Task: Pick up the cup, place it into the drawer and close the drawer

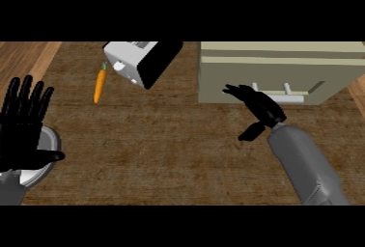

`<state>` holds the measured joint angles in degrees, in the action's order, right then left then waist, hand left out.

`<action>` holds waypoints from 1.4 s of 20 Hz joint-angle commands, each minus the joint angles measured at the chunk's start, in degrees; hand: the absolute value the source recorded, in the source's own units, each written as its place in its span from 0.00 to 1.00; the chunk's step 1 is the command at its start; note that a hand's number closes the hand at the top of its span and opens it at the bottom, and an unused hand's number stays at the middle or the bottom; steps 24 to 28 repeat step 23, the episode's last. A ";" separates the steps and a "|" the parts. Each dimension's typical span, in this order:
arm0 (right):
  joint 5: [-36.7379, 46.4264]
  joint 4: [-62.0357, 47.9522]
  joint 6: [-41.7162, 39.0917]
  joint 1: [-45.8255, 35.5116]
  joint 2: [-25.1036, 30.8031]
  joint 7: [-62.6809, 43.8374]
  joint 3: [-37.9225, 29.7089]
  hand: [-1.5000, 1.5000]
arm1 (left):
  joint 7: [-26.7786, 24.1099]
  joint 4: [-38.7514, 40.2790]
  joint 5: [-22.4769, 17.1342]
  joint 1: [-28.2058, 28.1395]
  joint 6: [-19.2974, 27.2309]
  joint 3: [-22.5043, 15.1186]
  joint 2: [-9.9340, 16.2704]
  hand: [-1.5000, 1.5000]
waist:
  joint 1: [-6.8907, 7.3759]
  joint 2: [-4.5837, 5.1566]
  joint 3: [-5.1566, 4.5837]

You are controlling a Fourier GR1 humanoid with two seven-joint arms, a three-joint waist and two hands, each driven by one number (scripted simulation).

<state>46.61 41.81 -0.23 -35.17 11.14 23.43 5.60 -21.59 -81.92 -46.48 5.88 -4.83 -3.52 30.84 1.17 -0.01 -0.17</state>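
One carrot (100,86), toaster (141,61) beside drawer (278,72)

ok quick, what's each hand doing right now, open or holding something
Left hand: open, fingers straight up, resting at the view's left edge, holding nothing.
Right hand: open, fingers extended by the drawer unit, holding nothing.

The drawer (281,72) is a pale olive box at the table's far right edge, its front carrying a white bar handle (288,98). It looks shut or nearly so, though the steep view leaves that uncertain. The cup may be the round grey vessel partly hidden by the left hand.
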 commanded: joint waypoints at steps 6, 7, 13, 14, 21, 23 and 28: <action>-2.08 -22.80 -2.85 -15.70 5.66 9.00 -7.41 0.00 | 0.68 0.67 -0.27 -1.81 -5.33 1.62 0.30 0.00 | 1.90 1.15 0.29; -0.99 -24.84 -1.75 -16.74 4.53 7.34 -6.97 0.00 | 1.56 -0.41 0.36 0.41 -2.16 1.19 -1.05 0.00 | 1.86 1.17 0.31; -1.78 -29.22 -2.45 -20.23 8.05 10.25 -9.14 0.00 | -1.05 0.94 3.41 0.63 -2.27 -0.59 -3.74 0.00 | 2.86 1.82 0.36; -0.93 -29.87 -2.24 -21.10 7.43 8.95 -8.49 0.00 | 1.21 3.14 1.21 2.67 -3.96 1.99 -1.05 0.00 | 2.58 1.76 0.32; -1.66 -32.32 -3.67 -23.85 9.21 8.96 -9.79 0.00 | 1.13 0.82 3.00 2.31 -2.88 0.49 -2.26 0.00 | 4.03 2.05 0.38; -1.88 -32.72 -3.62 -23.24 10.15 10.29 -10.08 0.00 | -0.92 2.58 4.64 0.78 -3.36 -0.16 -3.20 0.00 | 3.93 2.22 0.36; -1.88 -32.72 -3.62 -23.24 10.15 10.29 -10.08 0.00 | -0.92 2.58 4.64 0.78 -3.36 -0.16 -3.20 0.00 | 3.93 2.22 0.36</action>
